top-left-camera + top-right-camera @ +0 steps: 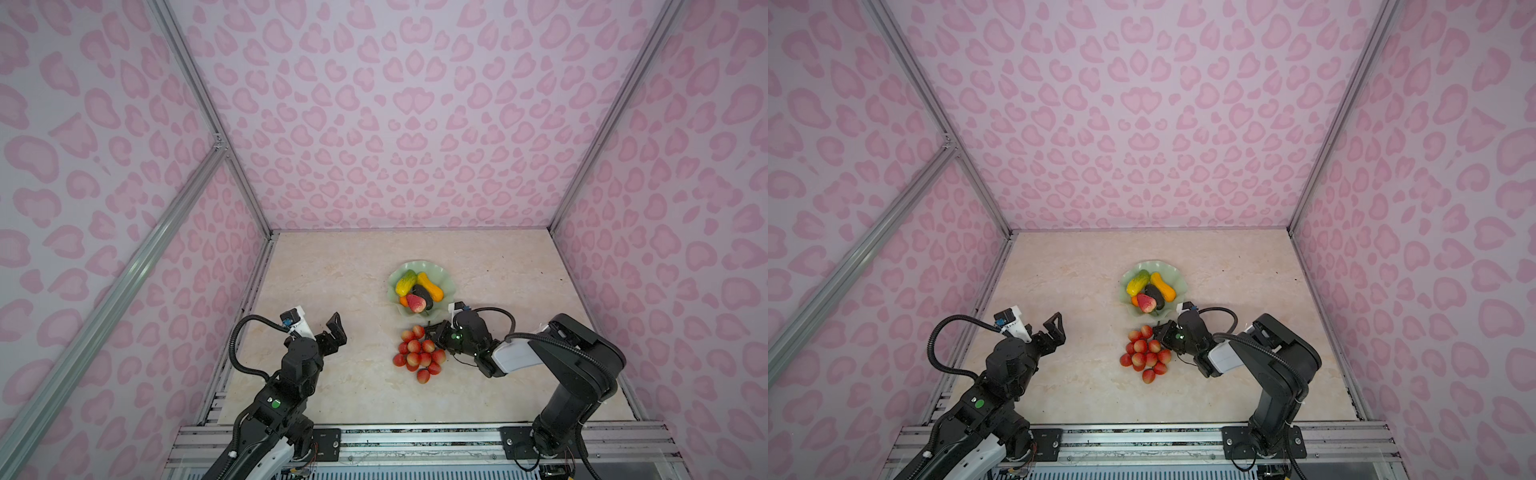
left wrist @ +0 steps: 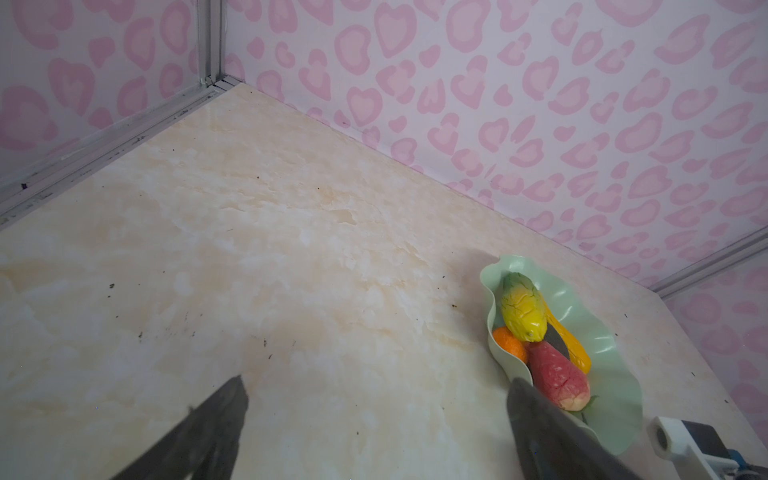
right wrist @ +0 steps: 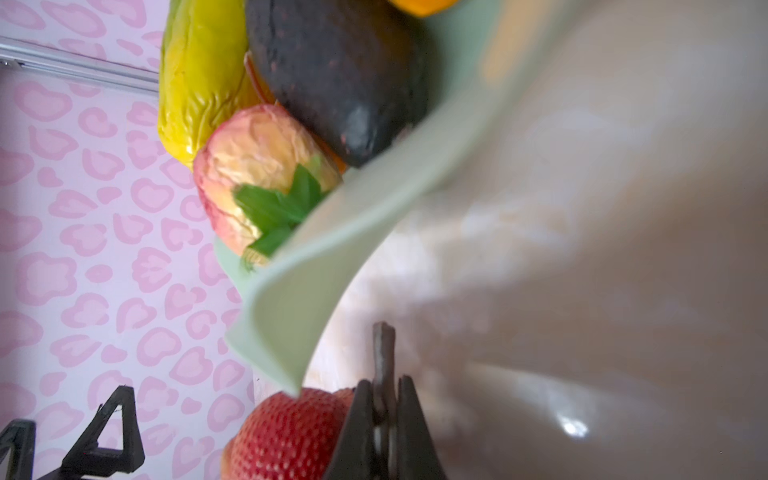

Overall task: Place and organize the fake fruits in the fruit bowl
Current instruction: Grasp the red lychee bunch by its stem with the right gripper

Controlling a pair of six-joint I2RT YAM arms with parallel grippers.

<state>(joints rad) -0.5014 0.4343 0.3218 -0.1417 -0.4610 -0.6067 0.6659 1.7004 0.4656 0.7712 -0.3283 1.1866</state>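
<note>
step: last fruit, berry cluster [image 1: 417,353], on bench [image 1: 332,291] | right jaws clamped on its stem [image 3: 384,345] | left jaws wide, empty | next: lift over bowl [image 1: 449,278] rim

Overhead stereo pair, wrist views share bowl [image 2: 611,332]

Glossy plastic yellow-green oblong [image 2: 524,309], matt smooth fruit bowl [image 2: 615,395], polished marble-look tabletop [image 2: 291,249].
</note>
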